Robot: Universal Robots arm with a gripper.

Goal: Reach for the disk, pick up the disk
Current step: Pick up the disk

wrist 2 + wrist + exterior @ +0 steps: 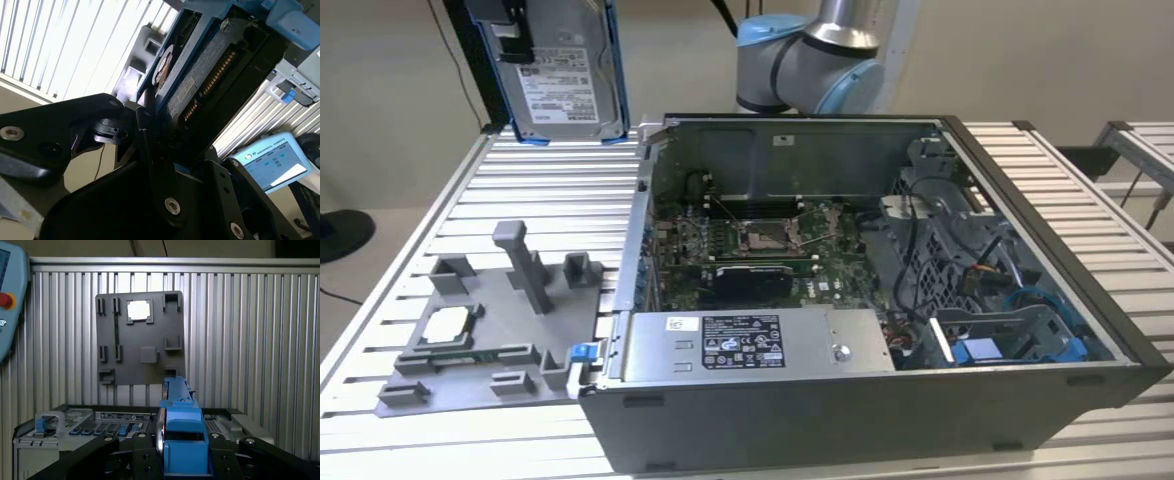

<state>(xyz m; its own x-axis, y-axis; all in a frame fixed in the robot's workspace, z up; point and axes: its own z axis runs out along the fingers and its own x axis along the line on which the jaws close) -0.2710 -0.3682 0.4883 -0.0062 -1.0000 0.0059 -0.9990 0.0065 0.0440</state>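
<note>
The disk [560,75] is a silver-grey drive with a white label and a blue bracket round its edges. It hangs upright above the back corner of the slatted table, at the exterior view's left. My gripper [507,40] is shut on it from above. In the first wrist view, the disk's blue bracket edge [182,440] sits between the black fingers [142,452] of the gripper [182,457]. In the second wrist view, the disk's underside with its connector [200,85] stands clamped in the gripper [175,150].
An open computer case [1067,300] lies on the table, with a silver box [747,345] bearing a white and black label at its front. A grey fixture plate [467,330] lies to the exterior view's left of it. A teach pendant [270,160] is nearby.
</note>
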